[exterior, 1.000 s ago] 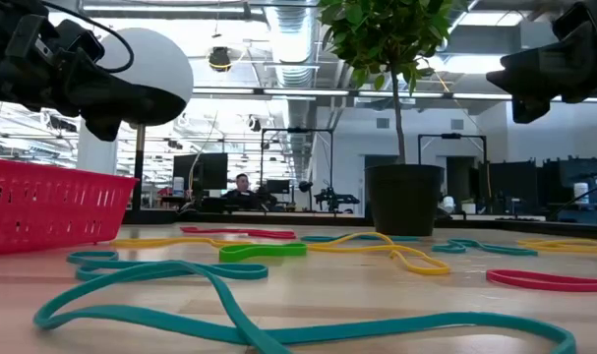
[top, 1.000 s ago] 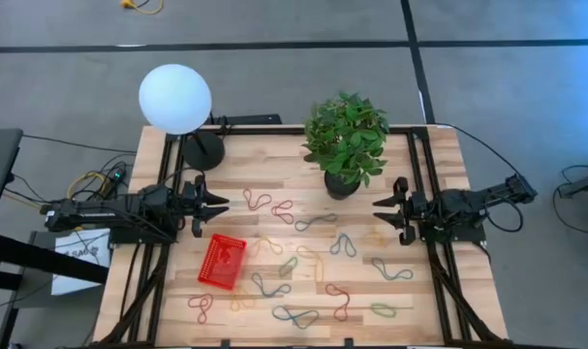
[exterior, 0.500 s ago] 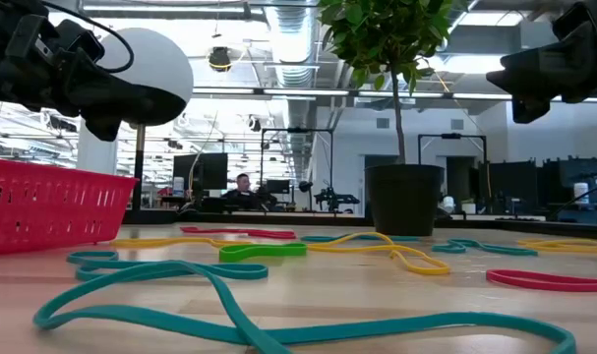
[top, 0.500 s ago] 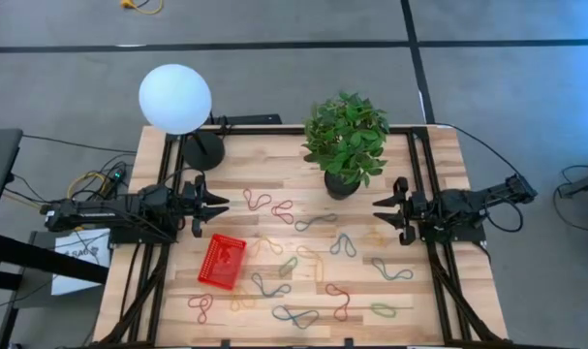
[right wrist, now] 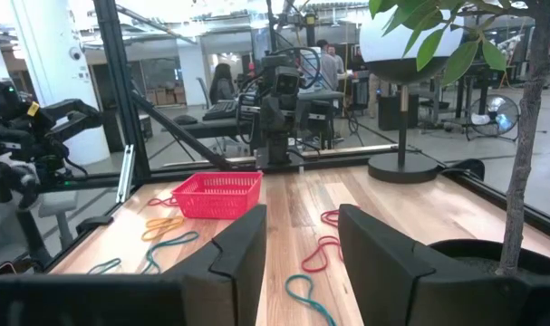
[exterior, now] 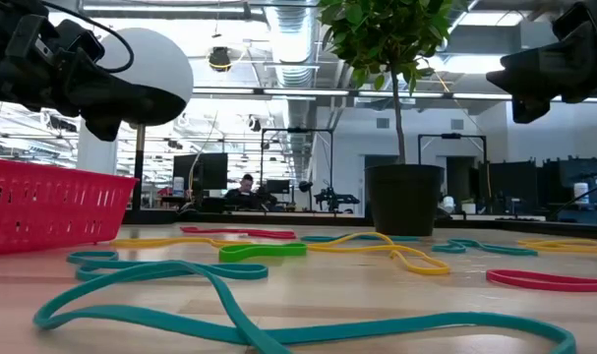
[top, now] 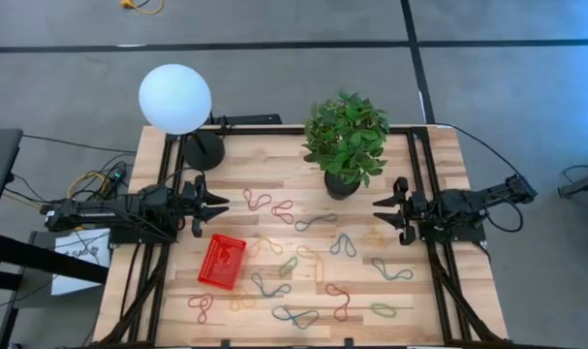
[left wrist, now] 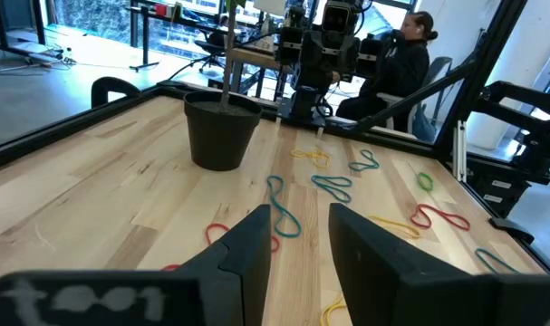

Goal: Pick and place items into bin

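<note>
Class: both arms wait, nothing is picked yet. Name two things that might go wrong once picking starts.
The loops are thin and flat on the table, so open fingers may slip over them. Several lie close together near the red bin, so one grab could drag a neighbour along.

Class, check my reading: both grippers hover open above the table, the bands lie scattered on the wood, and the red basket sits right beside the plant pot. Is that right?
Not quite. The high view shows the red basket near the left gripper, well apart from the plant pot, with bands lying between them. The rest holds: the right gripper is open too, and the bands lie scattered on the wood.
</note>
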Controlling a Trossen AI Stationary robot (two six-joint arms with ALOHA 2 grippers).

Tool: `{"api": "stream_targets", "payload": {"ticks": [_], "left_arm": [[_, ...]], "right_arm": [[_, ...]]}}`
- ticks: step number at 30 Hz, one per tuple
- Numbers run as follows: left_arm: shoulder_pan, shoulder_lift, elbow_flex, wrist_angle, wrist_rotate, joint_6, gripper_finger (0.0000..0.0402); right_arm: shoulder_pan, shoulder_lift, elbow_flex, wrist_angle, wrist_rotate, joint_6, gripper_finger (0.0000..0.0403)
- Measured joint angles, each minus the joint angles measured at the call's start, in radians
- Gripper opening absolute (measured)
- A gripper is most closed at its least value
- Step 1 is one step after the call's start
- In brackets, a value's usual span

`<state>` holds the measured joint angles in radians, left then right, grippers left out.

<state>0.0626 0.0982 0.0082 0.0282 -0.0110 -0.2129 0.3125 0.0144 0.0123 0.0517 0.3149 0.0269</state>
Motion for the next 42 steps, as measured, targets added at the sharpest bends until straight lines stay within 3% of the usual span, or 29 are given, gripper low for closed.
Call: {"api": "stream_targets", "payload": {"ticks": [9, 12, 27, 32, 38, 42], "left_arm": [[0.000, 0.000, 0.000, 0.004, 0.000, 0.005, 0.0103], [0.000, 0.000, 0.000, 0.032, -0.002, 0.105, 0.0103], [-0.003, 0.007, 0.008, -0.028, 0.005, 0.121, 0.0103], [-0.003, 0.006, 0.027, -0.081, 0.006, 0.232, 0.0103], [-0.003, 0.006, 0.029, -0.086, 0.010, 0.244, 0.0103], [-0.003, 0.006, 0.033, -0.097, 0.006, 0.280, 0.0103]], "right_arm": [[0.000, 0.000, 0.000, 0.000, 0.000, 0.000, 0.0134], [0.000, 0.000, 0.000, 0.000, 0.000, 0.000, 0.0133], [0.000, 0.000, 0.000, 0.000, 0.000, 0.000, 0.0133], [0.000, 0.000, 0.000, 0.000, 0.000, 0.000, 0.0134], [0.000, 0.000, 0.000, 0.000, 0.000, 0.000, 0.0133], [-0.001, 0.000, 0.000, 0.075, 0.002, 0.062, 0.0134]]}}
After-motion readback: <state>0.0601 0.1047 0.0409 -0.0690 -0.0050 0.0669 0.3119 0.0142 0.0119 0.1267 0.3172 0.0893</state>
